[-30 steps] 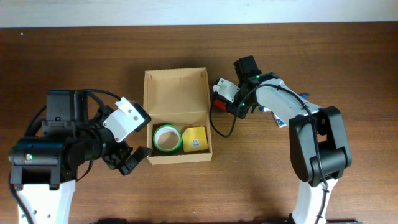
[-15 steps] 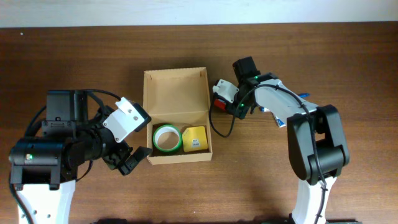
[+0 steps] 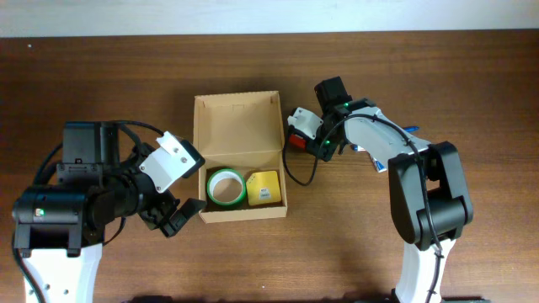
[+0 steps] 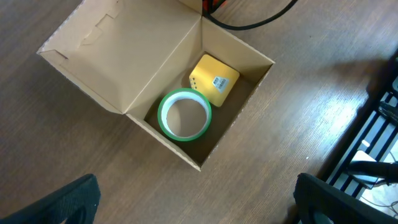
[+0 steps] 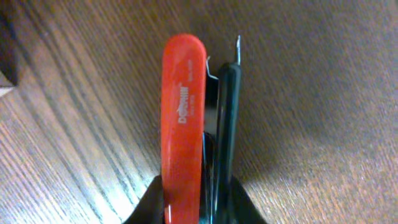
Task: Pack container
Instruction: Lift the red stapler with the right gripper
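The container is a tan cardboard box standing open at mid-table, its flap lid laid back toward the far side. Inside lie a green tape roll and a small yellow box, also seen in the left wrist view as the roll and yellow box within the container. My left gripper hovers open at the box's near-left corner, fingers wide over bare wood. Just right of the box, my right gripper is shut on a red and black hand tool, jaws pressed on both sides.
A black cable loops from the right wrist past the box's right wall. A blue and white packet lies partly under the right arm. A black frame shows at the table's edge in the left wrist view.
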You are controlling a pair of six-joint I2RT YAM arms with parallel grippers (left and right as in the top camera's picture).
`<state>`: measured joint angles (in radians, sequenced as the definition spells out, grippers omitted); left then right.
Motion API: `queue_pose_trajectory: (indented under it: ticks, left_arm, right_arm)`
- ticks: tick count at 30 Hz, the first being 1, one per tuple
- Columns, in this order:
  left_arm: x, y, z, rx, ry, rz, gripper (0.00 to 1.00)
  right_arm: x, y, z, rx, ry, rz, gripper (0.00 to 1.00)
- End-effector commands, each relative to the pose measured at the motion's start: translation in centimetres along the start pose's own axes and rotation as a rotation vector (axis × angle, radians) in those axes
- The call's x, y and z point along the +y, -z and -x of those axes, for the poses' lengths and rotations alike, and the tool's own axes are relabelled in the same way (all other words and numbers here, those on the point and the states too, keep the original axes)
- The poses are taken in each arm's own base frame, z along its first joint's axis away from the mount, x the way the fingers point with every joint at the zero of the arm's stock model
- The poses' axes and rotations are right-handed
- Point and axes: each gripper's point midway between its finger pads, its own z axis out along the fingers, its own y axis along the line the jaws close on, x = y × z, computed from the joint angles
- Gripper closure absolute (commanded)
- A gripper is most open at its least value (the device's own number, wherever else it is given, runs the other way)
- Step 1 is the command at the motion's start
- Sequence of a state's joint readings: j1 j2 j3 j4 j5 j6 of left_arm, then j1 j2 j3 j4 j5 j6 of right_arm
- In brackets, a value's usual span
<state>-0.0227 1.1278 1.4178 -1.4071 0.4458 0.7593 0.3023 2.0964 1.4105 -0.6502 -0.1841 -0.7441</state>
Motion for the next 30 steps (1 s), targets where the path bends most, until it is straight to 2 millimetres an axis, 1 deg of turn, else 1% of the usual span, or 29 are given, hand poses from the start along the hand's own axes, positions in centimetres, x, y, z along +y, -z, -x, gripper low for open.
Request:
queue_pose_trajectory:
  ticks: [1,6,10,14,21,30]
  left_arm:
    - [0.0,0.5,0.6,-0.025,-0.017,0.003,0.0]
    - [0.0,0.5,0.6,-0.025,-0.017,0.003,0.0]
    - [0.0,0.5,0.6,-0.025,-0.017,0.003,0.0]
    - [0.0,0.5,0.6,-0.025,-0.018,0.003,0.0]
    - [0.0,0.5,0.6,-0.025,-0.017,0.003,0.0]
    - [0.0,0.5,0.6,-0.025,-0.017,0.003,0.0]
  right_arm:
    - [2.5,-4.7,-4.7,0.164,-0.018,0.081,0.96]
    - [2.6,-4.5,-4.8,0.173,-0.064,0.083,0.96]
    - [2.7,-3.7,-4.7,0.194,-0.073,0.101,0.96]
    - [2.2,-2.2,-3.8,0.193,-0.073,0.1,0.96]
    - [1.3,1.1,-1.8,0.177,-0.069,0.086,0.96]
    - [0.6,4.7,-0.1,0.175,-0.068,0.084,0.96]
